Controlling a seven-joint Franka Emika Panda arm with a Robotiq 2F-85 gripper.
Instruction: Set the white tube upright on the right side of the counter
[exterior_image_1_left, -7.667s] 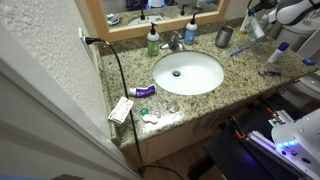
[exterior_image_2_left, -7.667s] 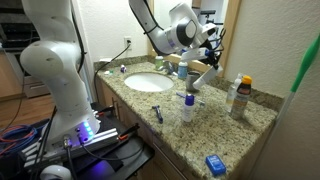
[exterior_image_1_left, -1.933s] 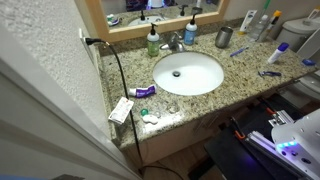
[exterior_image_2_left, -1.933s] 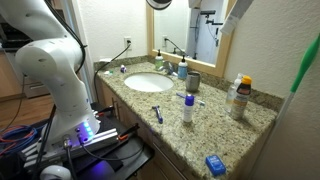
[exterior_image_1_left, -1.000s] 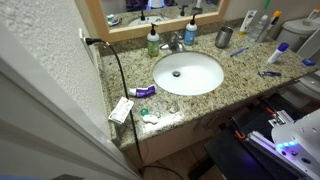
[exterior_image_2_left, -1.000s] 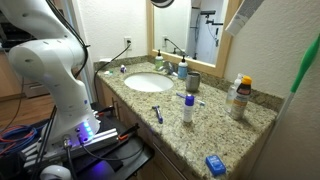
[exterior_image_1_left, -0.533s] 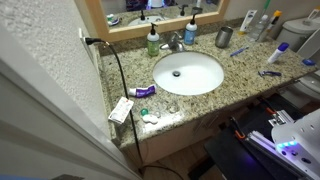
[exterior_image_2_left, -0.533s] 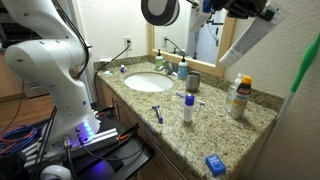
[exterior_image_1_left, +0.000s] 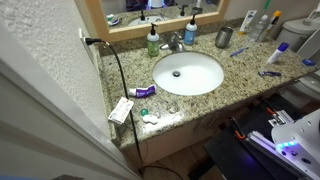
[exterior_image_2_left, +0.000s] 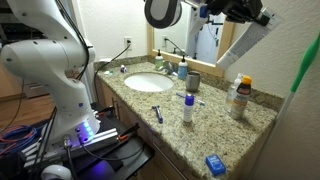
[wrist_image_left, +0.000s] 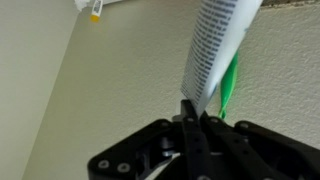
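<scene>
Slim white squeeze tube (exterior_image_2_left: 248, 42) is clamped in the hand (wrist_image_left: 195, 115), tilted, high over the right end of the speckled granite tabletop (exterior_image_2_left: 215, 125). It sits lower than a second ago, so the descent has probably begun. Not placed yet.

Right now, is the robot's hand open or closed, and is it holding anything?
The hand: closed, holding the white tube up in the air.
</scene>
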